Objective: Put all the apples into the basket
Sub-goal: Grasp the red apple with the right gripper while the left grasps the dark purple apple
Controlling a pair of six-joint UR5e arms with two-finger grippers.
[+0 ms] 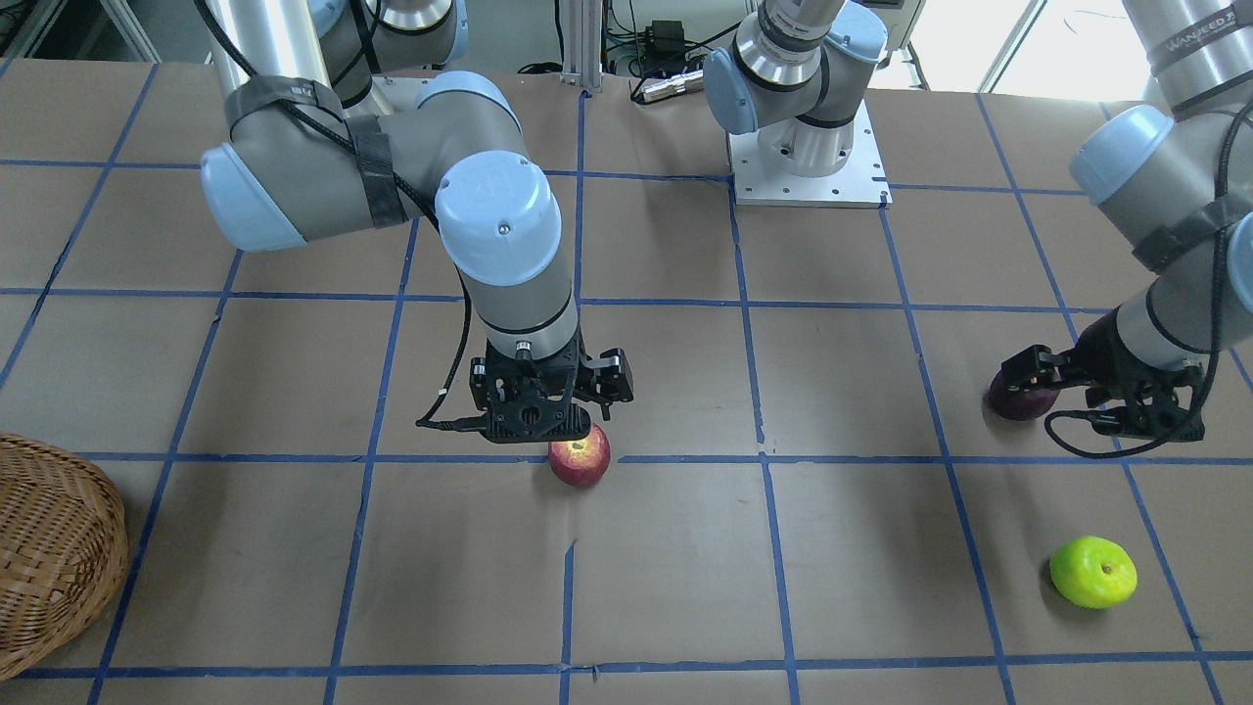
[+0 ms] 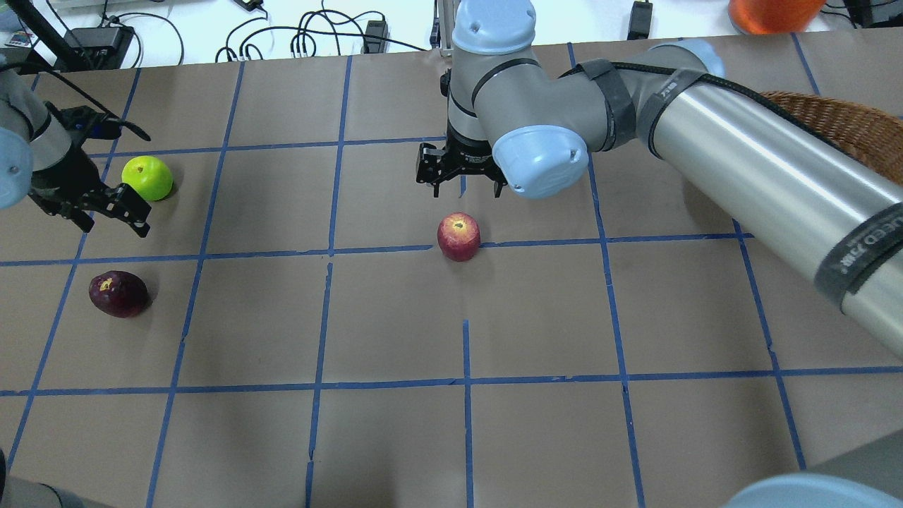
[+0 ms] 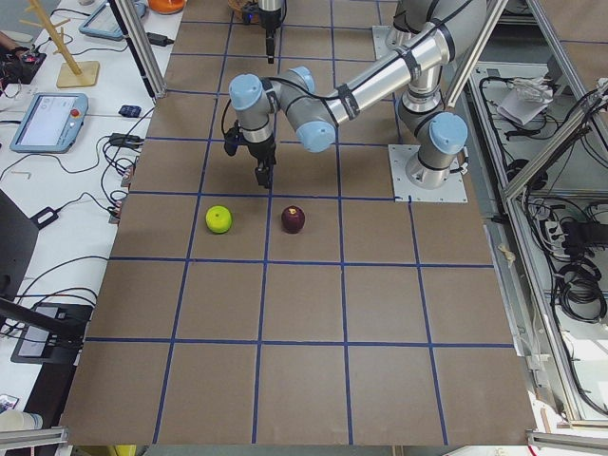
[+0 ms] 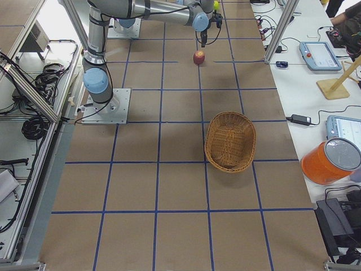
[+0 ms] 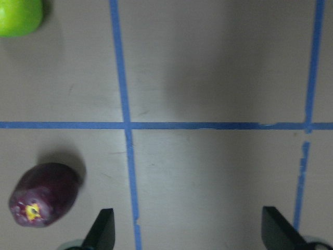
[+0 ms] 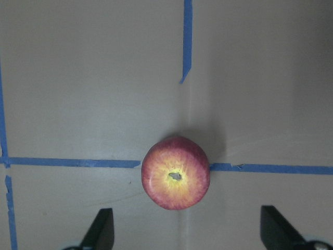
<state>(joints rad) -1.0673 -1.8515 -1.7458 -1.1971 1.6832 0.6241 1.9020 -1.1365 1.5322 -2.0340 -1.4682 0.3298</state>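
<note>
The apples all lie on the tabletop (image 2: 395,317), none of them in the basket (image 4: 230,141). The red apple (image 2: 458,237) sits near the middle of the brown paper cover, right on a blue tape line, with its yellowish stem dimple facing up. The dark maroon apple (image 2: 118,293) and the lime green apple (image 2: 147,178) rest toward the robot's left end, near each other but not touching, with a blue tape line between them. The woven basket stands at the robot's right end of the tabletop, well apart from all three fruits (the overhead view catches only part of its rim behind the right arm (image 2: 741,155)).

The right jaws are spread wide and hold nothing. In the right wrist view, the two dark tips show at the lower corners and the red apple lies ahead of them, roughly centred between the two, touching neither. From overhead, these jaws hang just beyond the red apple, pointing down.

The left jaws are likewise released, with only bare paper and tape between the tips in the left wrist view. The maroon apple lies just outside one tip, clear of it, and the green apple peeks in at the far corner. From overhead, the left jaws hang between the green and the maroon apple.
</note>
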